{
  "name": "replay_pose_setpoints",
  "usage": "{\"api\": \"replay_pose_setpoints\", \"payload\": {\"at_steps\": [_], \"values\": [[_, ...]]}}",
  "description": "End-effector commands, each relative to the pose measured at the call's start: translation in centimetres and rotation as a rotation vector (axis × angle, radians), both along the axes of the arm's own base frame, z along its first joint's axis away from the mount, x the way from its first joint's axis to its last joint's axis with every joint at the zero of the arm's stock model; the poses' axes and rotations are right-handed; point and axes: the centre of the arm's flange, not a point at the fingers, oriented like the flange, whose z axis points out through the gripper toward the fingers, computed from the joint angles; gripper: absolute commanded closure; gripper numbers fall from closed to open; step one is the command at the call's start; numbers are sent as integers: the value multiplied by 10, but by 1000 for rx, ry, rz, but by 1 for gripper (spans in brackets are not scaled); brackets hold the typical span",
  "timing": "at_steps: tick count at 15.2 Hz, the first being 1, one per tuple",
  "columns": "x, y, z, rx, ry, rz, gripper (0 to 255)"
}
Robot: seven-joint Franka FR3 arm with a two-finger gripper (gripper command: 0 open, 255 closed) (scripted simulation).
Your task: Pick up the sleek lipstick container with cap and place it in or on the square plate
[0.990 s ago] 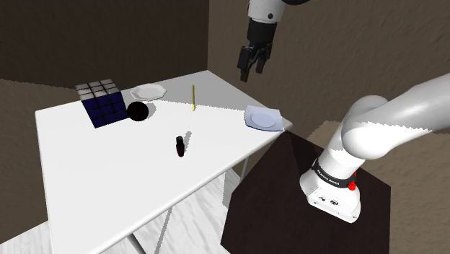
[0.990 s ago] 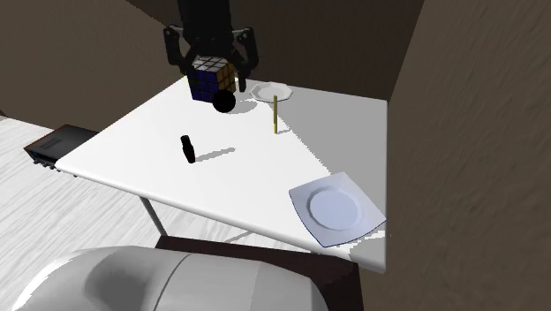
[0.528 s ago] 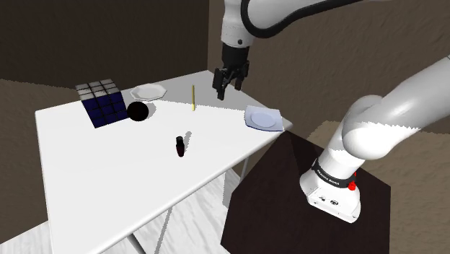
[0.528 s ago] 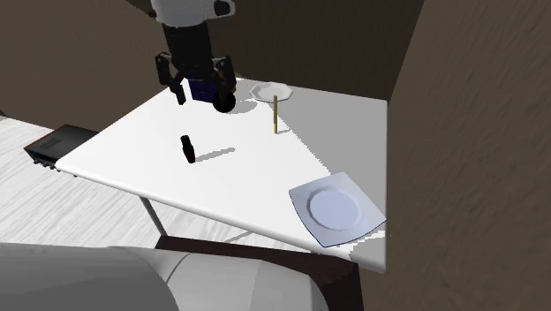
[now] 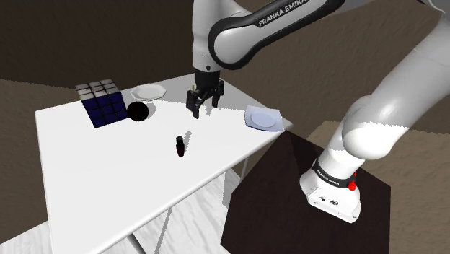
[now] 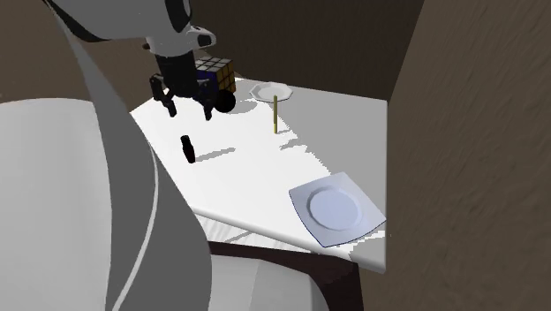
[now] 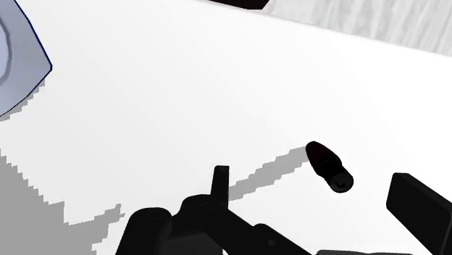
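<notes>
Your claw (image 6: 187, 108) hangs spread wide and empty over the white desk (image 5: 94, 173). The dark lipstick container (image 6: 187, 148) stands upright on its base just below it, clear of both fingers, so the approach looks to be a descent along its vertical long axis. The square plate (image 5: 263, 118) lies well apart at the desk corner nearest the stand; beyond are a puzzle cube (image 5: 103, 102), a black ball (image 5: 138, 111) and brown walls.

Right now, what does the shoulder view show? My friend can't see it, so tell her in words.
An open black gripper hangs over a white table, near a small dark lipstick standing upright. A pale square plate lies at the shoulder view's right; a cube and black ball at its left.
</notes>
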Motion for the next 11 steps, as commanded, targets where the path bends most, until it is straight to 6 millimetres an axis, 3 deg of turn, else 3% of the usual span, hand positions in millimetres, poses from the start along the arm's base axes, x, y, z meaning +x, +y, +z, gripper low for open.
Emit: {"api": "replay_pose_setpoints", "payload": {"at_steps": [1,8,11], "values": [[13,16,-18,3,-1,-3,0],[56,71,-78,7,-1,-12,0],[58,74,-91,7,-1,-13,0]]}}
